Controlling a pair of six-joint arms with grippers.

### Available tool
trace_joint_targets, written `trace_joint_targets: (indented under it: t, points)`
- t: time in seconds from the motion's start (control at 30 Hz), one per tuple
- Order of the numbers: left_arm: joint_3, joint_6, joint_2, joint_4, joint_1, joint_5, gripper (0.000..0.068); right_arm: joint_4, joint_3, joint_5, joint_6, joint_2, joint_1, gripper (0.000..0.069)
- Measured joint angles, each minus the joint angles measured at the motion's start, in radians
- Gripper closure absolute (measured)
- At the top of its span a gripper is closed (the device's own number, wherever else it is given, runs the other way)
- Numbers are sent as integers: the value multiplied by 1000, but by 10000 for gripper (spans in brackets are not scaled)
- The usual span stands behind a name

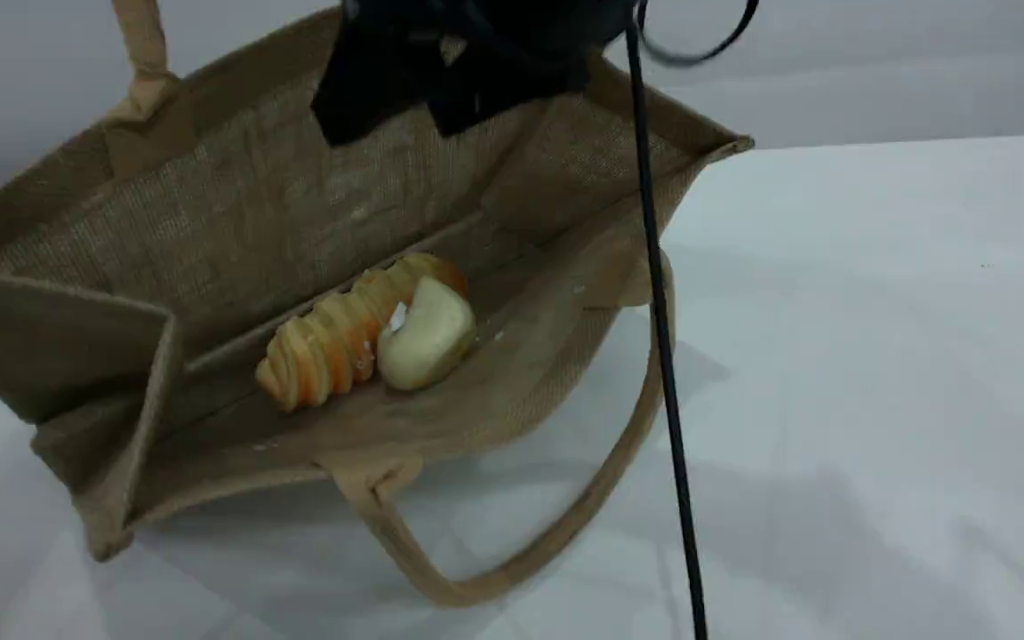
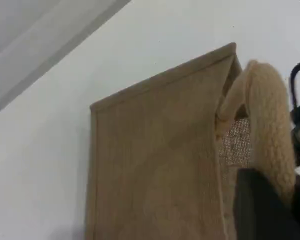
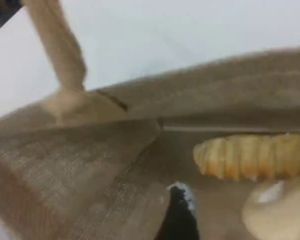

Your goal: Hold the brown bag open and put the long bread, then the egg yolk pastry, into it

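The brown bag (image 1: pixel 210 204) lies tilted on the table with its mouth wide open toward the camera. Inside, on its lower wall, the long bread (image 1: pixel 334 342) rests with the egg yolk pastry (image 1: pixel 428 338) lying free against it. My left gripper (image 2: pixel 282 197) is shut on the bag's upper handle (image 2: pixel 270 125), which runs up out of the scene view's top edge (image 1: pixel 143 44). My right gripper (image 1: pixel 405 120) hangs blurred above the bag's mouth, its dark fingers apart and empty. The right wrist view looks into the bag at the bread (image 3: pixel 255 156) and pastry (image 3: pixel 280 212), with one fingertip (image 3: pixel 180 222) at the bottom.
The bag's lower handle (image 1: pixel 565 524) loops out onto the white table (image 1: pixel 876 356) in front. A black cable (image 1: pixel 665 356) hangs down across the bag's right end. A grey wall stands behind the table.
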Motion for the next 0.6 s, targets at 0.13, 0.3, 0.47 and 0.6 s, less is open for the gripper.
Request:
trace_joint_targets:
  t: [0.13,0.3,0.47,0.6]
  points:
    - [0,6,-20,7,9,1,590,-71,0,18,41,-80,-30,148]
    - [-4,9,-47,6,72,-19,590,-156,0,65,105,-184,-99,153]
    - [-20,8,-67,5,111,-33,590,-184,0,124,146,-213,-169,175]
    - [-23,8,-71,-5,111,-51,590,-198,0,168,148,-211,-176,199]
